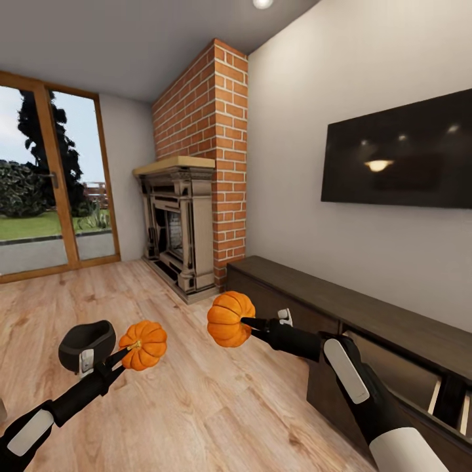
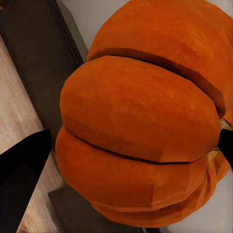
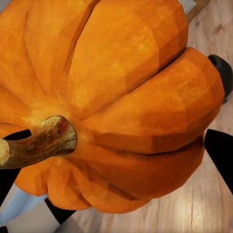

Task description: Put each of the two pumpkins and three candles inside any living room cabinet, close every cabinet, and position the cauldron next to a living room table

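Each of my grippers holds a bright-orange pumpkin above the wood floor. My left gripper (image 1: 128, 354) is shut on one pumpkin (image 1: 143, 344), which looms close in the left wrist view (image 2: 141, 126) between black fingers (image 2: 24, 165). My right gripper (image 1: 244, 322) is shut on the other pumpkin (image 1: 229, 318), whose yellowish stem (image 3: 39, 143) shows in the right wrist view. The black cauldron (image 1: 86, 343) sits on the floor just left of my left gripper. The long dark-brown cabinet (image 1: 341, 298) runs along the right wall, with a drawer (image 1: 419, 383) pulled out beside my right arm. The table is out of view.
An ornate stone fireplace (image 1: 176, 226) stands against a brick chimney (image 1: 203, 118) at the far end. A dark TV (image 1: 400, 154) hangs above the cabinet. Glass patio doors (image 1: 52, 183) are at the far left. Wood floor (image 1: 196, 406) stretches between my arms.
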Controlling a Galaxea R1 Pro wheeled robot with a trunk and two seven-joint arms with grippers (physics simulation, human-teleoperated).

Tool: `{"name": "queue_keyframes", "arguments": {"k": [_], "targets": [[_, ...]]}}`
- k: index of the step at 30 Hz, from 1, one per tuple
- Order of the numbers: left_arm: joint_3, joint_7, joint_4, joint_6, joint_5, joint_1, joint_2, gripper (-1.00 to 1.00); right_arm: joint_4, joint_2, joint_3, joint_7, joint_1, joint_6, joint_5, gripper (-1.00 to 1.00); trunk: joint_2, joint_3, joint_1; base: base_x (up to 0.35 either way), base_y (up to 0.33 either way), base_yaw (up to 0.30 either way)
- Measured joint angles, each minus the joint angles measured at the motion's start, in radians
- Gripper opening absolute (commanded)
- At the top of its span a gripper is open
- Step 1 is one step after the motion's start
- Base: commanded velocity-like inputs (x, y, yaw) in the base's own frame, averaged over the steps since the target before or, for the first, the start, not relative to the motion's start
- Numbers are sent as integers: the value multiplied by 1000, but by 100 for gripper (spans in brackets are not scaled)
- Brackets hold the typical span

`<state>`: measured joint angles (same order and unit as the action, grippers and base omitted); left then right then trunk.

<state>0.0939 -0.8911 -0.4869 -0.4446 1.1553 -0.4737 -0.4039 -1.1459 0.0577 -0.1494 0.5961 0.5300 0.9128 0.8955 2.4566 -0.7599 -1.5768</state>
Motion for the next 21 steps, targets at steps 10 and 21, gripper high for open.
{"name": "queue_keyframes", "arguments": {"k": [10, 21], "targets": [[1, 0, 0, 1, -1, 0, 0, -100, 0, 0, 0, 0, 0, 0, -3, -100, -49, 6, 27, 0, 0, 0], [-1, -1, 0, 0, -1, 0, 0, -100, 1, 0, 0, 2, 0, 0, 0, -100, -126, 22, 69, 0, 0, 0]]}}
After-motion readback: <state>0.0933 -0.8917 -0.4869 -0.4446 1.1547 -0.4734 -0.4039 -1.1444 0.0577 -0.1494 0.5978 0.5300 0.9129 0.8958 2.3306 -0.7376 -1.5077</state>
